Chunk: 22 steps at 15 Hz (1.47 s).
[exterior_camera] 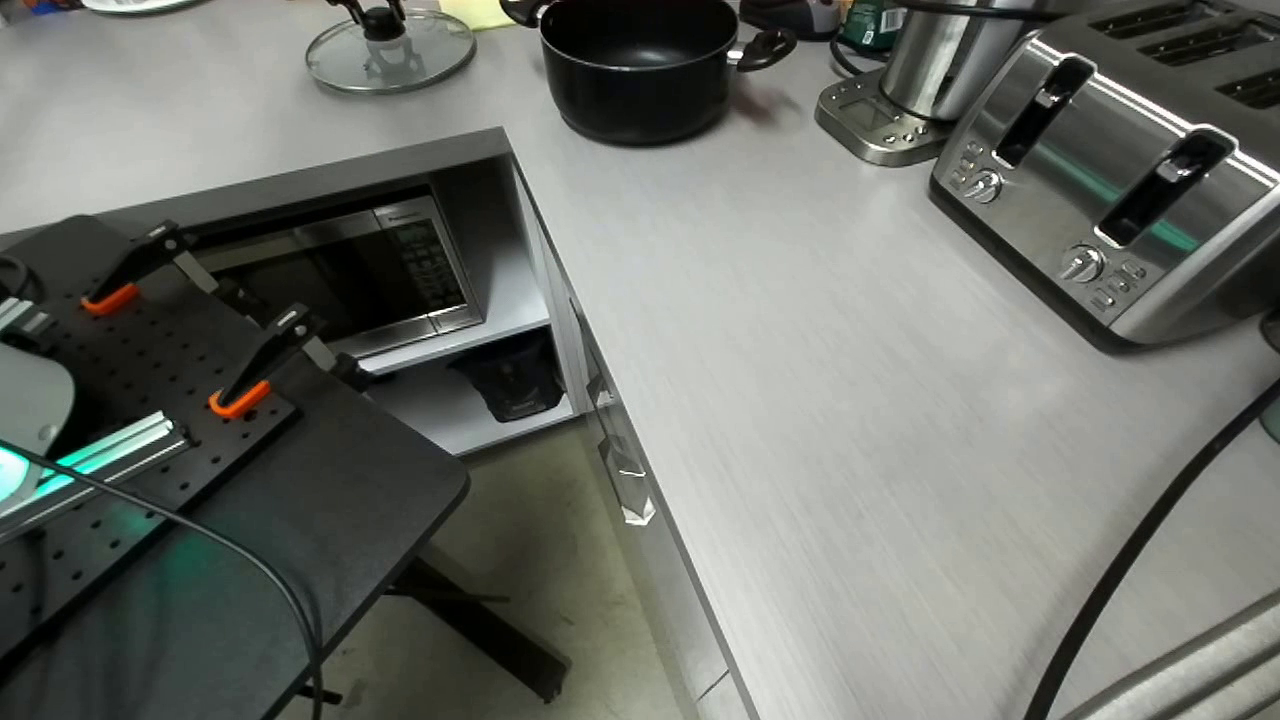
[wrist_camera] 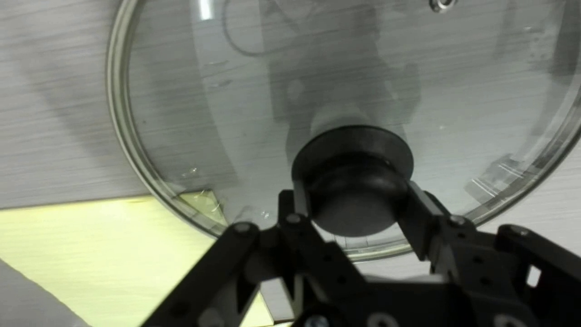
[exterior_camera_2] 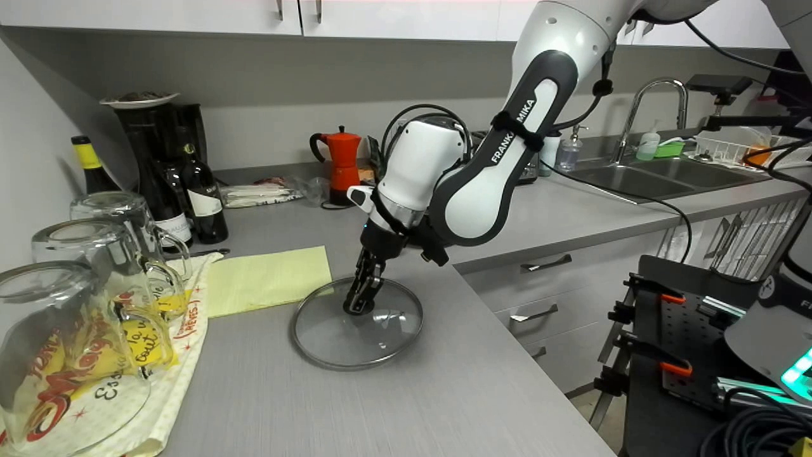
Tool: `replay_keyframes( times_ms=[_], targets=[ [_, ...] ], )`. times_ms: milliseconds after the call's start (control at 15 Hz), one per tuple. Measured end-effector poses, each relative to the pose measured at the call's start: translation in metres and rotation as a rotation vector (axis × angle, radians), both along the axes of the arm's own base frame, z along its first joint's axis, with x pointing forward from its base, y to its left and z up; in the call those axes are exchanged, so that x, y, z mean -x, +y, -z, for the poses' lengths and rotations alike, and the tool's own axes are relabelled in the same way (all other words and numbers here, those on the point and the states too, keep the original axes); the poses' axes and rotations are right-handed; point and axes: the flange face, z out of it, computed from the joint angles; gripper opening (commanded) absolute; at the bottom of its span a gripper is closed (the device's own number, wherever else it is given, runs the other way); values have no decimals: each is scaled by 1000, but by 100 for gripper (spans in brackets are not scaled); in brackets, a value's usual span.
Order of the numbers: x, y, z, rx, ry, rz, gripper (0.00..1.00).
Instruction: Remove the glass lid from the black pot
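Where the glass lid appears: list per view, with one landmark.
In an exterior view: glass lid at top, left of black pot.
In an exterior view: glass lid just below and left of centre.
Wrist view: glass lid fills most of it, cut off at top.
Shared landmark: yellow sheet, by its rim throughout.

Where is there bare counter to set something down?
Two patches look free: the stretch of counter bordered by toaster, black pot and drawers, and another bordered by glass mugs, yellow sheet and glass lid. Crowded: the corner with dark bottles, and above the lid, where the gripper holds it.
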Motion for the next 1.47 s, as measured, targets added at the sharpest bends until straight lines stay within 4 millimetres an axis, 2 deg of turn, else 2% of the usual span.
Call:
replay_keyframes(
  times_ms=[467, 533, 667, 800, 1200, 1467],
  targets=[
    [-2, 3, 0, 36, -21, -27, 25],
    [-2, 4, 0, 40, -23, -29, 73],
    [-2, 5, 0, 48, -27, -33, 82],
    [-2, 3, 3, 66, -30, -44, 98],
    [3, -1, 9, 98, -29, -67, 100],
    [15, 1, -10, 102, -45, -82, 100]
  ],
)
